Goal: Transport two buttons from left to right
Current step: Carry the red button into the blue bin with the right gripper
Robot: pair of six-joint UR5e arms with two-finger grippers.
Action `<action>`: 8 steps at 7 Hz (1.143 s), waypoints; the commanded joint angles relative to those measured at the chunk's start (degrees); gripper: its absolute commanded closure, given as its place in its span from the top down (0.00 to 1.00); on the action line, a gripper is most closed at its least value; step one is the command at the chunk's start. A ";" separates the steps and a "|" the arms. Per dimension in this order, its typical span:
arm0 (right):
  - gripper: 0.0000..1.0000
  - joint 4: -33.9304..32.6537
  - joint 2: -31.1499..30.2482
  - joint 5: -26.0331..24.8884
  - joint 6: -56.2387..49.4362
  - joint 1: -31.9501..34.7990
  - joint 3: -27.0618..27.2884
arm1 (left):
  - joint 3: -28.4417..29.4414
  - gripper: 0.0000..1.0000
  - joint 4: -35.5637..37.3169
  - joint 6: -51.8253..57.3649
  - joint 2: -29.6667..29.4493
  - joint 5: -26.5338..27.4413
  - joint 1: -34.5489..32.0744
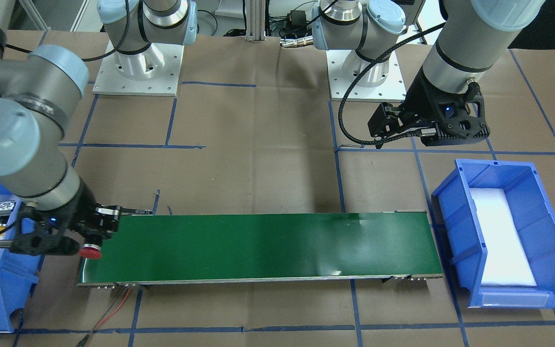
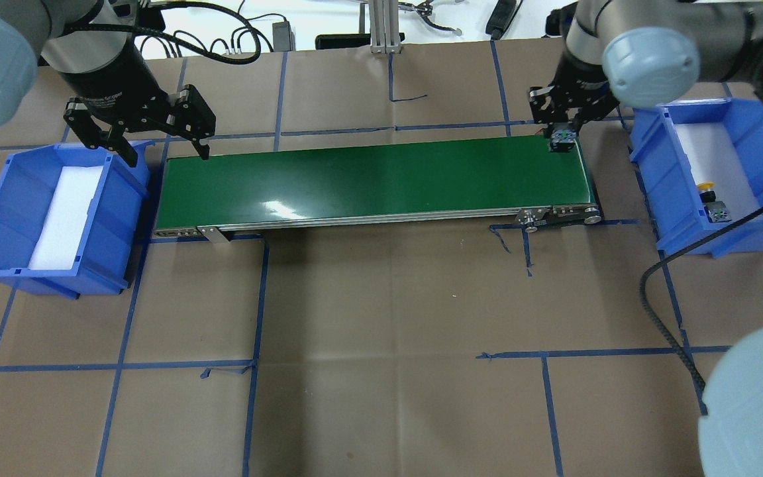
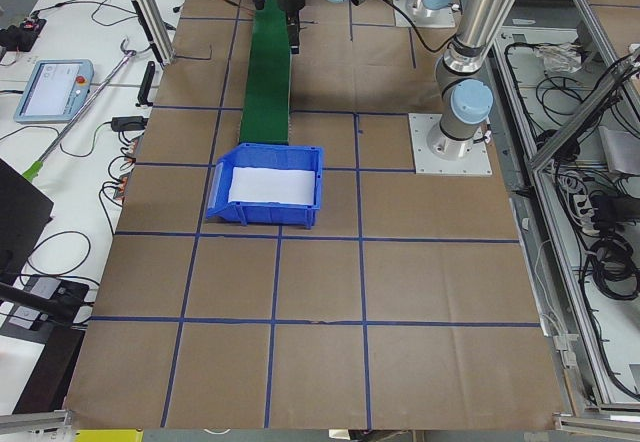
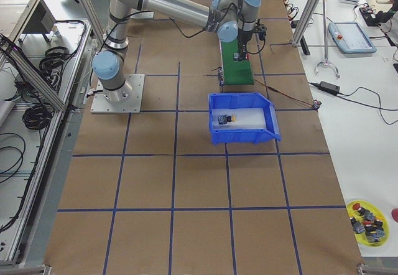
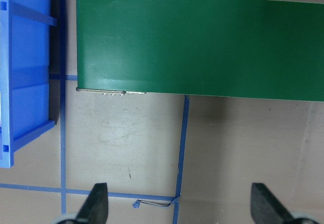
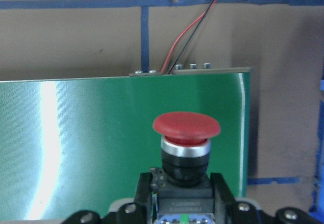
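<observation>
While my right pincer (image 2: 563, 127) is clamped on the boxy body of the red button (image 6: 186, 126), cap sticking out past the fingertips, it sits over the right end of the green belt (image 2: 368, 177), near the far edge. The button is clear of the belt. Yellow button (image 2: 711, 199) lies in the right bin (image 2: 752, 139), on the white foam pad (image 2: 699, 142), toward the near end. My left pincer (image 5: 180, 206) hangs spread wide with nothing between the fingers, above the bench (image 2: 381, 318), just beside the belt's left end and the left bin (image 2: 14, 199). My read: one button delivered, second in hand, bin drop not yet done.

Risks from here:
- **Slip:** The grip is only on the lower body and the mushroom cap overhangs. A quick swing could twist the button or slip it out short of the bin, onto the bench between belt and bin.
- **Wall hit:** The bin wall nearest the belt stands raised, so carrying too low could knock the cap against it.
- **Bad landing:** Releasing over the near end could land red on yellow and bounce it.
- **Cable drag:** The black cable (image 2: 644, 285) from my right arm crosses the bin's front corner. Moving over could drag it against the rim and shift the bin.
</observation>
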 commanded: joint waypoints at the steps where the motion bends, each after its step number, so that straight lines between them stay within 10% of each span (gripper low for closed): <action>1: 0.04 2.46 -2.07 -0.08 -20.48 -12.03 -3.20 | 0.00 1.00 -0.07 0.06 0.09 0.00 0.00; 8: 0.04 -10.28 9.62 0.54 -30.80 -22.20 1.36 | -0.18 1.00 -0.07 0.06 0.09 0.09 0.00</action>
